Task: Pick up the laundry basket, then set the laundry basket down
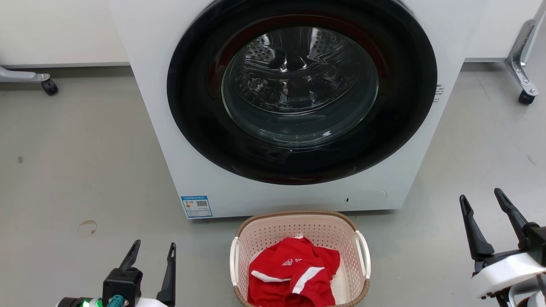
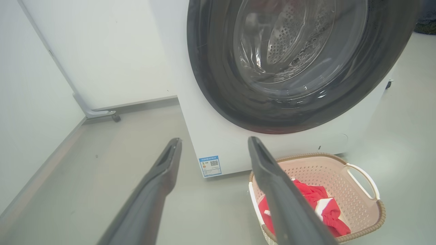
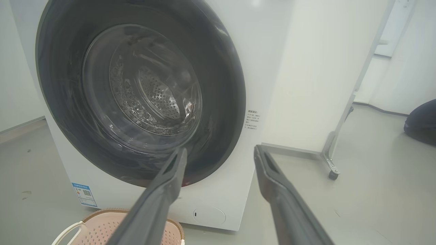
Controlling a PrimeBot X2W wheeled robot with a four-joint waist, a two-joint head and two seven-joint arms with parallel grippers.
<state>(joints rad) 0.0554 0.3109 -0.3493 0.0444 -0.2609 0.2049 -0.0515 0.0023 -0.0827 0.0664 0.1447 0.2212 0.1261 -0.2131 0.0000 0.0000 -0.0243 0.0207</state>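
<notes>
Left gripper (image 1: 154,246), fingers spread and empty, hovers left of the pale pink, brown-rimmed perforated plastic laundry basket (image 1: 298,230), which rests on the grey floor (image 1: 64,170) just before the white washer (image 1: 264,200). Right gripper (image 1: 482,199), likewise spread and empty, stands well right. Risk: an uneven hold on its white handles (image 1: 233,260) would tilt it, spilling the red garment (image 1: 294,273).
</notes>
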